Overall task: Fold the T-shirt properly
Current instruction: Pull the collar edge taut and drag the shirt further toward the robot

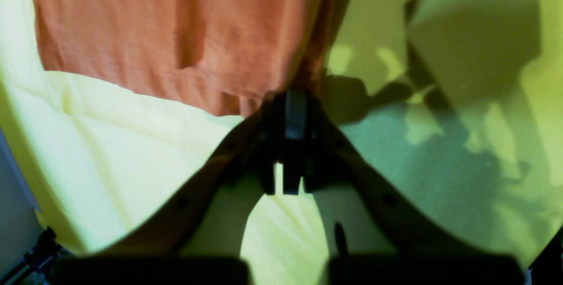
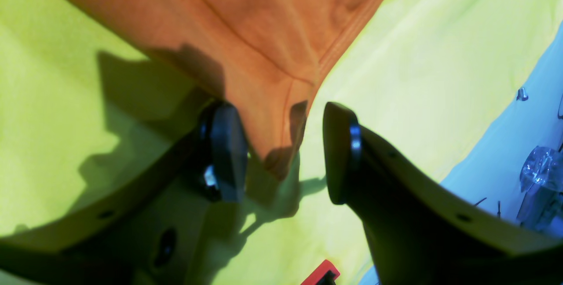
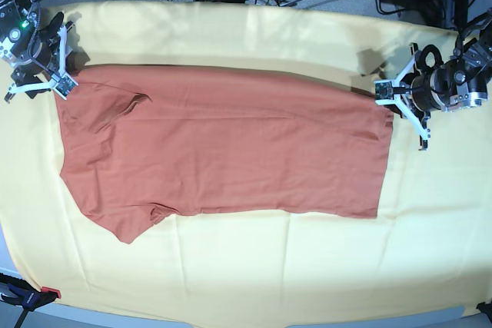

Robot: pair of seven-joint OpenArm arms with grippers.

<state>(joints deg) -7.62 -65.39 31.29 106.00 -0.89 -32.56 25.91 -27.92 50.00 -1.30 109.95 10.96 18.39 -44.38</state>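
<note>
Both arms end in white, angular frames carrying dark fittings. The left gripper (image 3: 393, 97) has a round black-and-silver body behind it, with a small dark square plate at the front of its white bracket. The right gripper (image 3: 55, 74) has a black housing with a small green light. Seen from the wrist views, the right gripper's fingers (image 2: 222, 153) are black, nearly straight and studded with dark screw holes, each tipped with a rounded black pad. The left gripper's fingers (image 1: 228, 153) are also black and nearly straight, with black pads and a pale grey strip.
</note>
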